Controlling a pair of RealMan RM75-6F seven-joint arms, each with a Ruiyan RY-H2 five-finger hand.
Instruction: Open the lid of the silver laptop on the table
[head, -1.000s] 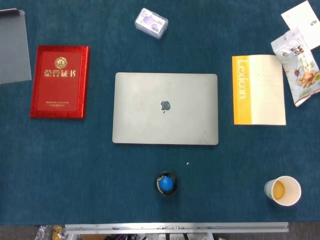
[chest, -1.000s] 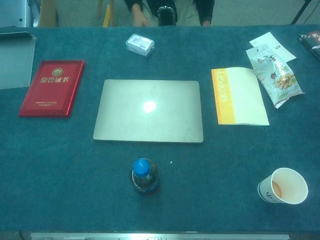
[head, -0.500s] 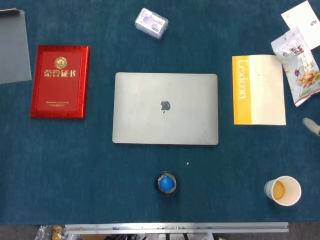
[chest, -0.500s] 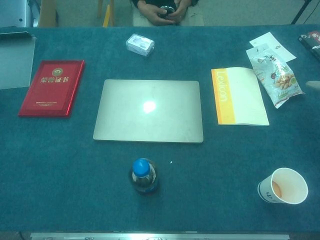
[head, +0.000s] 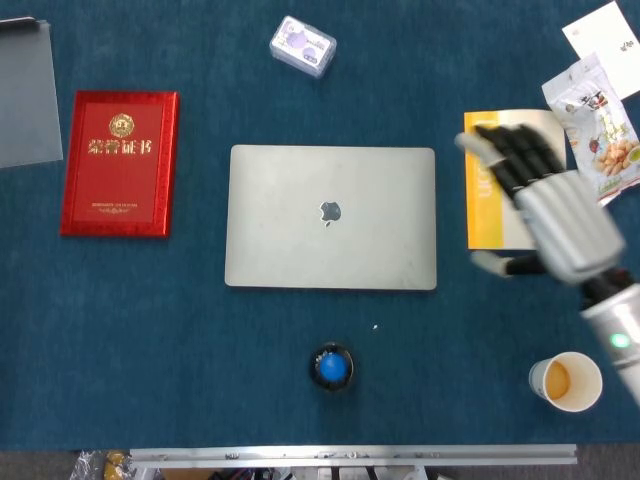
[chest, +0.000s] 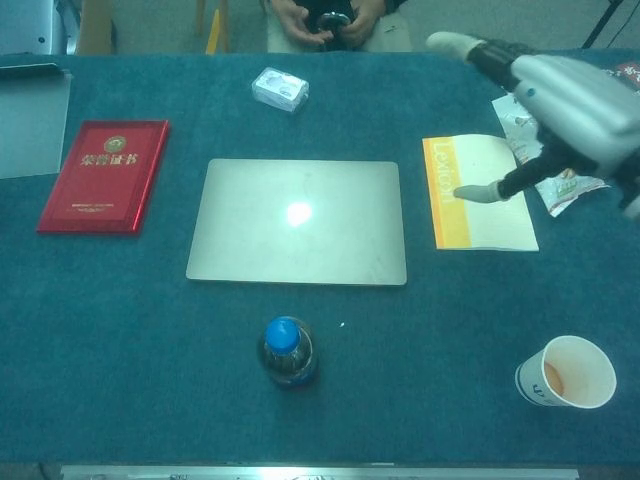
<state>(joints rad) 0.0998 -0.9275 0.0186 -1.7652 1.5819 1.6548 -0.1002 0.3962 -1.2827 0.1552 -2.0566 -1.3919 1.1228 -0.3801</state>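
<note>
Right hand (head: 555, 220) entered at frame right | fingers (head: 510, 150) spread, empty, above yellow book (chest: 480, 215) | silver laptop (head: 331, 217) lay closed at centre.

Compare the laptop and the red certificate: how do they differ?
The laptop is plain silver with a small centre logo; the red certificate has a gold emblem and lettering. The laptop is larger and lies wide side toward the robot; the certificate lies narrow side toward it. Both lie flat, closed, untouched on the table.

head view: straight down on the bench (head: 200, 340), hand (head: 545, 210) at right edge.
chest view: lower, oblique, facing across bench.
shared: hand, bench top beside it.
</note>
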